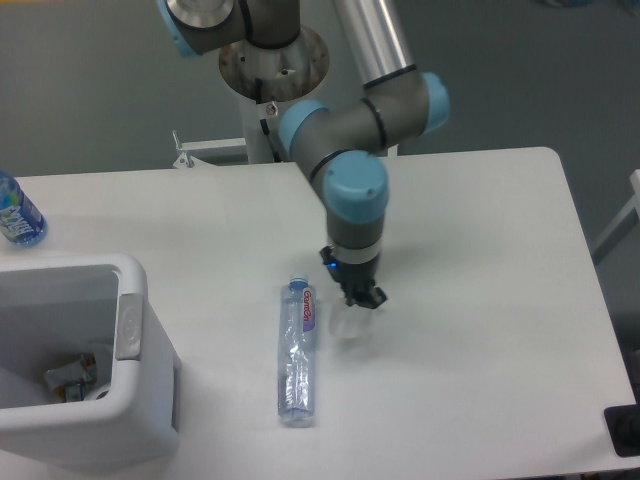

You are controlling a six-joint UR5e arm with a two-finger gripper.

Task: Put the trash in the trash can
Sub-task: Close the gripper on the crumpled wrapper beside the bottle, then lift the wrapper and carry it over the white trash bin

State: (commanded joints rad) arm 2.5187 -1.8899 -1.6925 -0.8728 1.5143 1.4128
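Observation:
The long flattened clear bottle, trash with a blue cap and a pink-white label, lies on the white table pointing toward me. My gripper stands just right of the bottle's cap end, fingers shut on a small pale, see-through piece of trash that hangs below them. The white trash can sits at the front left corner. A small crumpled wrapper and other scraps lie inside it.
An uncrushed bottle with a blue label stands at the table's far left edge. The arm's base column rises behind the table's middle. A dark object sits off the front right corner.

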